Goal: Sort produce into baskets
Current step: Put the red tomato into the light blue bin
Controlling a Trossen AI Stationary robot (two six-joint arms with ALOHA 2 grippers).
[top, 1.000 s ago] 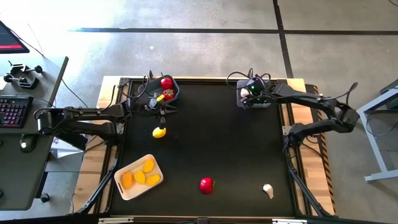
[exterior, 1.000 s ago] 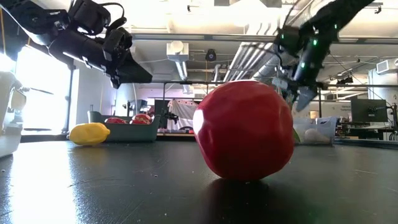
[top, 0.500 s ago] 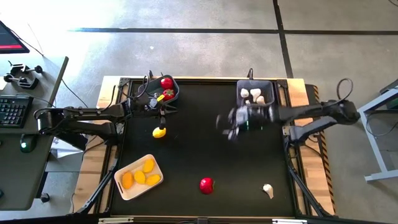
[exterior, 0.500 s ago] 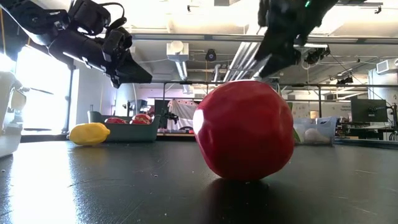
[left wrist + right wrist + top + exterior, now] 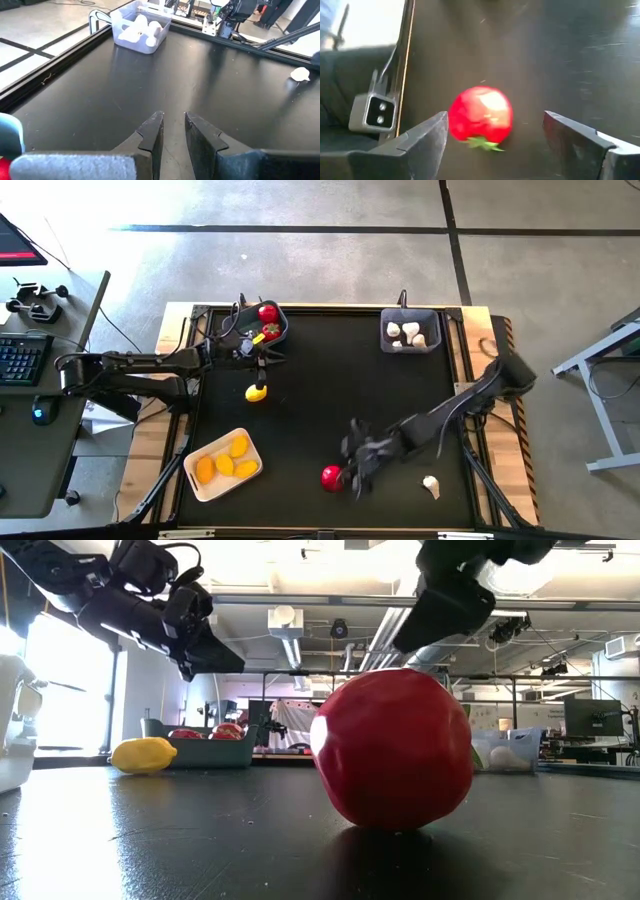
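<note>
A red round piece with a green top (image 5: pixel 331 476) lies on the black table near the front edge, and fills the low view (image 5: pixel 395 748). My right gripper (image 5: pixel 354 472) is open right beside it. In the right wrist view (image 5: pixel 495 137) its fingers stand on either side of the red piece (image 5: pixel 481 118) without touching it. My left gripper (image 5: pixel 262 368) hovers at the far left, just beyond a yellow lemon (image 5: pixel 257 392). Its fingers (image 5: pixel 172 125) are only a narrow gap apart and hold nothing.
The rounded grey-blue bin (image 5: pixel 280 330) at the far left holds red pieces. The dark rectangular bin (image 5: pixel 388 340) at the far right holds garlic bulbs. The cream tray (image 5: pixel 196 478) at the near left holds lemons. A loose garlic bulb (image 5: pixel 431 485) lies near the front right.
My right gripper has swung from over the dark rectangular bin toward the table's near edge and leftward, coming down beside the red piece near the front. The produce on the table has stayed where it was.
</note>
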